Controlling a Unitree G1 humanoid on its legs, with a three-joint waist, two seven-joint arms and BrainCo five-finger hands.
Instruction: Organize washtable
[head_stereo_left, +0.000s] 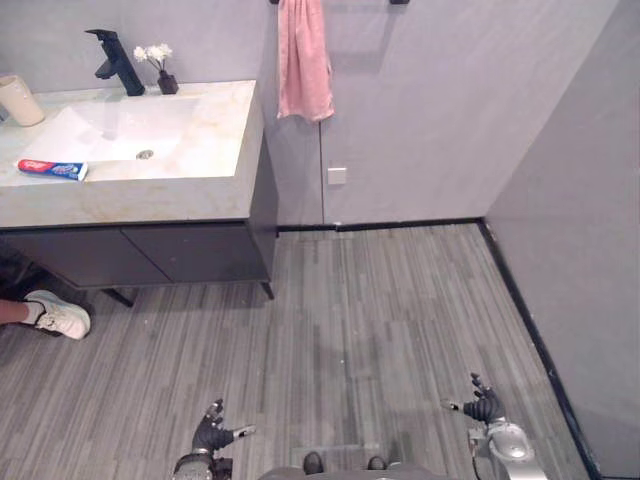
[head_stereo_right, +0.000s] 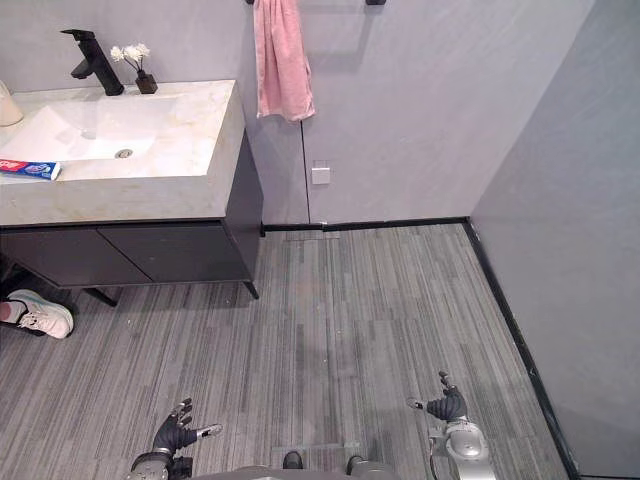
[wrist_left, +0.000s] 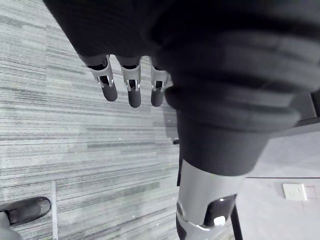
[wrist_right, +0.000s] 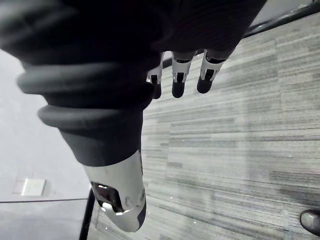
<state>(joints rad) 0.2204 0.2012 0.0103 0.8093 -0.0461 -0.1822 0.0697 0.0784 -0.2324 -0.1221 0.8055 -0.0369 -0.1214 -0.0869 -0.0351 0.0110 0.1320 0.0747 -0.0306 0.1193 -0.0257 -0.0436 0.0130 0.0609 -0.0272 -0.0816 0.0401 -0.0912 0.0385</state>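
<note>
The washtable (head_stereo_left: 190, 190) with a pale marble top and white basin stands at the upper left, over dark cabinets. A red, white and blue toothpaste tube (head_stereo_left: 52, 169) lies on its front left edge. A beige cup (head_stereo_left: 20, 100) stands at the far left, a black faucet (head_stereo_left: 118, 62) behind the basin, and a small dark vase of white flowers (head_stereo_left: 160, 68) beside the faucet. My left hand (head_stereo_left: 213, 432) hangs low near the floor at the bottom left, fingers relaxed and empty. My right hand (head_stereo_left: 484, 405) hangs at the bottom right, also open and empty. Both are far from the washtable.
A pink towel (head_stereo_left: 303, 60) hangs on the wall right of the washtable. A white wall socket (head_stereo_left: 337, 176) sits below it. A person's white shoe (head_stereo_left: 58, 314) rests on the floor at the left under the cabinet. Grey walls close the right side.
</note>
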